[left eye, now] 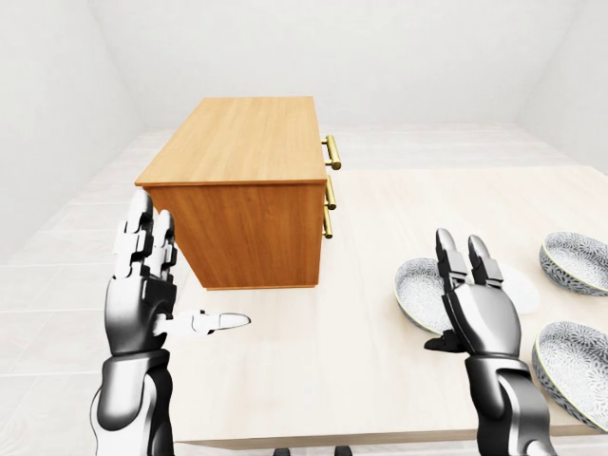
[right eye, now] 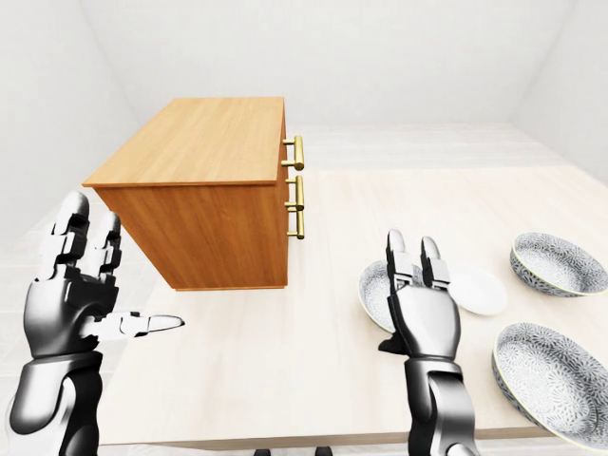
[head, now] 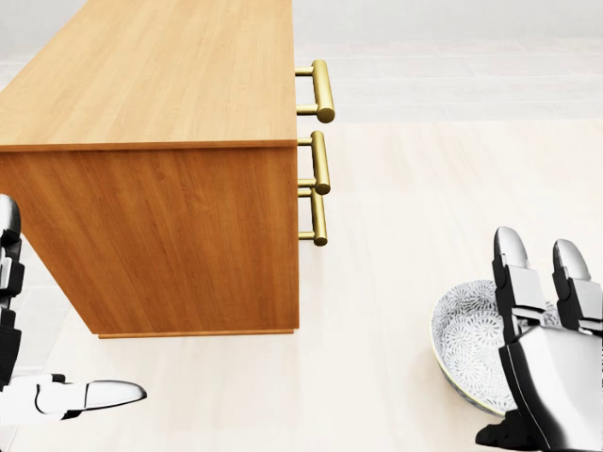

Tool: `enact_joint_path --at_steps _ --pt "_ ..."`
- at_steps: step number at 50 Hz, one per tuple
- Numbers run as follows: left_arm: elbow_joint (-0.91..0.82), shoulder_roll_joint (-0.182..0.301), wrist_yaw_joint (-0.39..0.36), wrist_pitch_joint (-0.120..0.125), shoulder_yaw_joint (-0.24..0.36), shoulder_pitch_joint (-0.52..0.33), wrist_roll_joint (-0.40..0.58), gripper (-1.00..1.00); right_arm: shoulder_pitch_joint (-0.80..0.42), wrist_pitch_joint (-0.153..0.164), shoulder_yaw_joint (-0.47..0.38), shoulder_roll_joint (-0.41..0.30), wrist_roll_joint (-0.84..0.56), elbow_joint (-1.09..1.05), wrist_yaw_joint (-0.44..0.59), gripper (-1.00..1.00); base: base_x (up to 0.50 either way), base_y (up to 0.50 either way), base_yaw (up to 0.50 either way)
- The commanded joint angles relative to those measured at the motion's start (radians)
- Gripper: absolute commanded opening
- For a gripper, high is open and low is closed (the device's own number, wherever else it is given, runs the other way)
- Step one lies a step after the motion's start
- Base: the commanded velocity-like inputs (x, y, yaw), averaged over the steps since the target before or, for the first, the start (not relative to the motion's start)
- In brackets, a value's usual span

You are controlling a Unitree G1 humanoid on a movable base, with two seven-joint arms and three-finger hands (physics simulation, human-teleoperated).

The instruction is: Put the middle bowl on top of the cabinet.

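Note:
A wooden cabinet (left eye: 245,180) with brass handles (head: 320,90) stands on the pale table (left eye: 351,361), at the left of the views. Three grey patterned bowls lie to the right: one (left eye: 416,290) nearest the cabinet, one (left eye: 577,261) at the far right edge, one (left eye: 575,359) at the lower right. My right hand (left eye: 458,290) is open with its fingers pointing up. It stands just below and in front of the nearest bowl (head: 471,334), hiding part of it and holding nothing. My left hand (left eye: 161,285) is open and empty, low at the left beside the cabinet's end.
A small white plate (right eye: 480,290) lies between the bowls. The cabinet's flat top (head: 160,75) is bare wood. The table's near edge (left eye: 332,439) runs along the bottom of the eye views. White floor and walls surround the table.

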Motion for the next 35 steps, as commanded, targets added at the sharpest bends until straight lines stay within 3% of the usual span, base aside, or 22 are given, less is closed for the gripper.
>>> enact_joint_path --at_steps 1,35 --pt "0.001 -0.003 -0.006 0.0 0.003 0.007 -0.003 1.0 -0.007 0.001 0.005 -0.015 -0.125 0.098 -0.093 1.0 0.0 0.0 0.0" --pt "-0.008 -0.011 -0.019 0.0 0.009 0.022 0.001 1.0 -0.019 0.014 0.034 -0.041 -0.165 0.203 -0.133 1.0 0.0 0.0 0.0"
